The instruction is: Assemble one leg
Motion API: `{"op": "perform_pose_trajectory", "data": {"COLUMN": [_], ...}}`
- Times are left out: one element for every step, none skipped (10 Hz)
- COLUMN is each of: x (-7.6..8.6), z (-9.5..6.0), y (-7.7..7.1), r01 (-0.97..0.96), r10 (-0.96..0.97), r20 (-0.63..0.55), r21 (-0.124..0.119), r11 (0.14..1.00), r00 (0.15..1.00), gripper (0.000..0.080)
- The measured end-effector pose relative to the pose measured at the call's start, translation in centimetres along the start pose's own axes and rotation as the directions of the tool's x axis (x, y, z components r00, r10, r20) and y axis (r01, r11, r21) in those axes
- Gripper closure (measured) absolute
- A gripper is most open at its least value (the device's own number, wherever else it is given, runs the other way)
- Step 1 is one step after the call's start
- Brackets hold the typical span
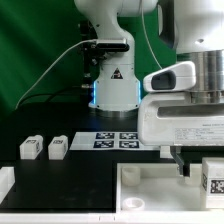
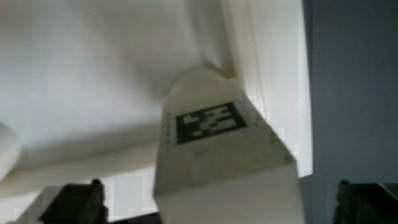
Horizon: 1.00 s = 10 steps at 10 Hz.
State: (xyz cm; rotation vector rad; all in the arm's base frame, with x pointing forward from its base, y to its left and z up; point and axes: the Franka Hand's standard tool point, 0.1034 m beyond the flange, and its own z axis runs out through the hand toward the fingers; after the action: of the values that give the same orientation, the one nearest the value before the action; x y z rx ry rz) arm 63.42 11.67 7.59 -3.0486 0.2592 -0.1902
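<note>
The jaws stand spread wide, gripping nothing. In the wrist view their two dark fingertips [image 2: 71,203] sit at either side of a leg [image 2: 214,150], with a clear gap between each tip and the leg's flanks. The leg is a white tapered block with a black-and-white tag on the face turned to the camera. It lies between the jaws, touching neither.

Behind it in that view is a broad white surface with a raised edge, probably the tray [image 1: 150,195]. The close angle leaves it unclear whether the leg rests in it or just beside its rim.

In the exterior view the same leg [image 1: 212,176] is at the exterior view's right, low under the arm's white wrist housing. One dark finger [image 1: 178,160] reaches down just beside it, above the tray's far edge.

Farther off, the marker board [image 1: 117,138] lies flat on the black worktop [image 1: 85,165] in front of the robot's base [image 1: 112,85]. Well apart, at the exterior view's left, two more legs [image 1: 30,148] [image 1: 57,148] stand side by side, close but not touching. Another white part [image 1: 5,182] is cut off by the frame's edge at the lower left.
</note>
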Motion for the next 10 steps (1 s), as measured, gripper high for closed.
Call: {"op": "perform_pose_trajectory", "data": {"x": [-0.06, -0.07, -0.07, -0.08, -0.11, -0.06, 0.01, 0.01, 0.02, -0.05], "z": [0.08, 0.09, 0.1, 0.11, 0.13, 0.2, 0.24, 0.25, 0.26, 0.29], "y": [0.07, 0.06, 0.06, 0.06, 0.03, 0.33, 0.48, 0.61, 0.78, 0.77], "r01": [-0.01, -0.042, -0.065, -0.114, -0.218, -0.367, -0.512, -0.653, -0.781, -0.879], "r10": [0.01, 0.042, 0.065, 0.114, 0.218, 0.368, 0.512, 0.653, 0.781, 0.88], "r20": [0.001, 0.001, 0.001, 0.001, 0.003, 0.003, 0.007, 0.009, 0.013, 0.014], "r21": [0.0, -0.001, 0.0, 0.0, 0.001, -0.004, -0.013, -0.021, -0.031, -0.042], "r11": [1.0, 0.999, 0.998, 0.993, 0.976, 0.93, 0.859, 0.757, 0.624, 0.475], "r00": [1.0, 0.999, 0.998, 0.993, 0.976, 0.93, 0.859, 0.757, 0.624, 0.475], "gripper": [0.0151, 0.0177, 0.0177, 0.0352, 0.0352, 0.0507, 0.0506, 0.0506, 0.0506, 0.0506]}}
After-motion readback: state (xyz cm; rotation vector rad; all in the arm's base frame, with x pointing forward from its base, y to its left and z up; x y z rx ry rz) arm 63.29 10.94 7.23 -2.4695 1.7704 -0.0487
